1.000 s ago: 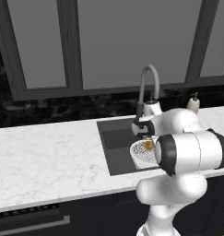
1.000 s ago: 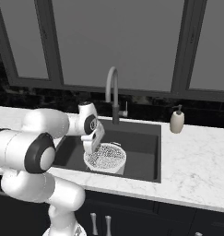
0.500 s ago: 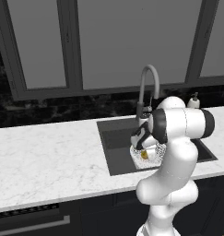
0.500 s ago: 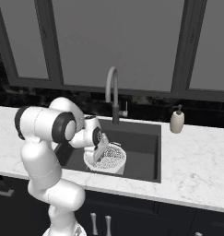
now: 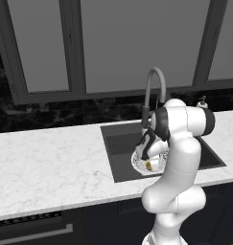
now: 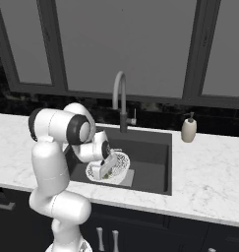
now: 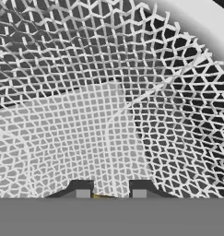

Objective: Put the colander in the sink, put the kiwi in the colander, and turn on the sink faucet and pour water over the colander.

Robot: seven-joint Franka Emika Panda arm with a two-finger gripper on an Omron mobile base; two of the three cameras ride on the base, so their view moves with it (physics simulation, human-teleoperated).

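The white mesh colander sits in the dark sink, in front of the grey gooseneck faucet. My gripper reaches down inside the colander, shut on the small yellow-brown kiwi. In the hand view the colander's mesh is very close. A sliver of the kiwi shows between the two tips of the gripper. No water runs from the spout.
A beige soap dispenser stands on the white marble counter right of the sink. Dark windows rise behind the faucet. My own arm leans over the front of the basin.
The hand has come down with the kiwi into the colander, and the arm's upper links have swung back and upright. The colander has tipped and shifted a little to the left.
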